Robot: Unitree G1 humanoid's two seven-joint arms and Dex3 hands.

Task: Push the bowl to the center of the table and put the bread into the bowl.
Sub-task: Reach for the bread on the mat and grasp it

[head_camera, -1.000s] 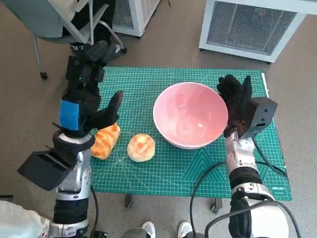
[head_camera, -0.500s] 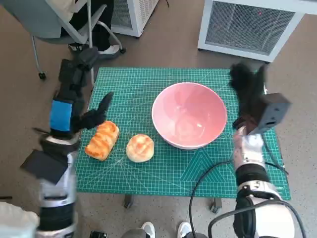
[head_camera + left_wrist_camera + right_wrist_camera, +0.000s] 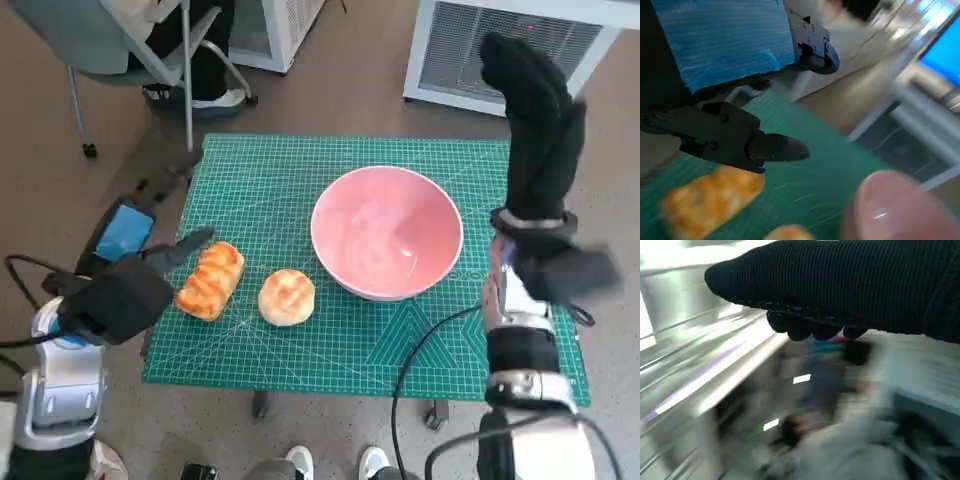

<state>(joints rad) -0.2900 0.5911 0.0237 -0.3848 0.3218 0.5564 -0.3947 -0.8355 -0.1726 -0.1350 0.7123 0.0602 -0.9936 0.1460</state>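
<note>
Head view. We see the pink bowl (image 3: 387, 232) standing upright on the green cutting mat (image 3: 290, 180), slightly toward 3 o'clock of the mat's middle. Nothing lies inside it. The long glazed bread (image 3: 210, 280) lies at 8 o'clock of the bowl, near the mat's 9 o'clock edge. The round bun (image 3: 286, 297) lies between that bread and the bowl, touching neither. Our left hand (image 3: 128, 262) hovers well above the mat's 9 o'clock edge, its blue tape facing up, and one dark finger (image 3: 190, 241) reaches toward the long bread's end without touching it. Our right hand (image 3: 535, 125) is raised high at 2 o'clock of the bowl, well apart from it, its gloved fingers extended and held together, empty. A white grilled cabinet (image 3: 520, 45) stands on the floor at 12 o'clock of the mat, and a chair (image 3: 130, 50) with a seated person's legs at 11 o'clock.

Left wrist view. We see the taped back of the left hand (image 3: 722, 40) and its black fingers (image 3: 772, 147) spread apart above the mat, holding nothing. The long bread (image 3: 707, 197), the bun (image 3: 787, 232) and the bowl's rim (image 3: 900, 205) all appear blurred beyond them.

Right wrist view. We see the glove of the right hand (image 3: 850, 285) with fingertips (image 3: 812, 330) pressed side by side, gripping nothing. The background is motion-blurred; we cannot identify it reliably.
</note>
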